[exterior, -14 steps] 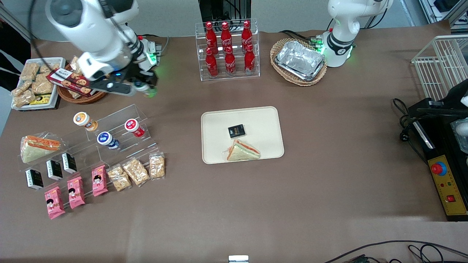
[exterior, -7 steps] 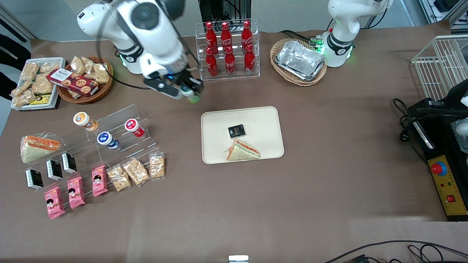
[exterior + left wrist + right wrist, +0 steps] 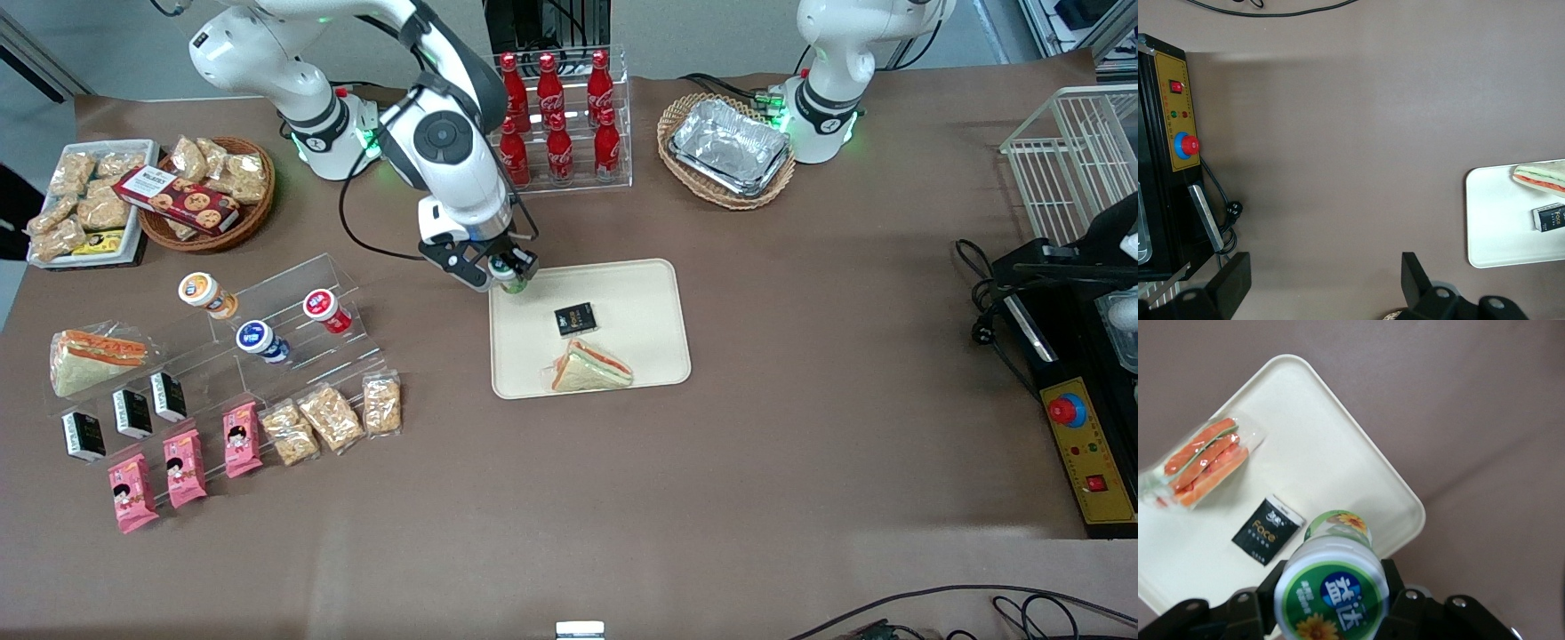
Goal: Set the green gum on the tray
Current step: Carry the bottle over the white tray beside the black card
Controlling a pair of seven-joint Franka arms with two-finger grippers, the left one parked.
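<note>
Pinching the green gum [image 3: 1331, 590] between both fingers [image 3: 1395, 600], lid facing the wrist camera. Hovering, as the right arm's gripper [image 3: 504, 269], over the tray [image 3: 640, 307] at its corner toward the working arm's end of the table, farther from the front camera than the tray's middle. Keeping the canister above the tray, not resting on it. Lying on the tray near the gum: a small black packet [image 3: 575, 319], and, nearer the front camera, a wrapped sandwich [image 3: 590, 367].
</note>
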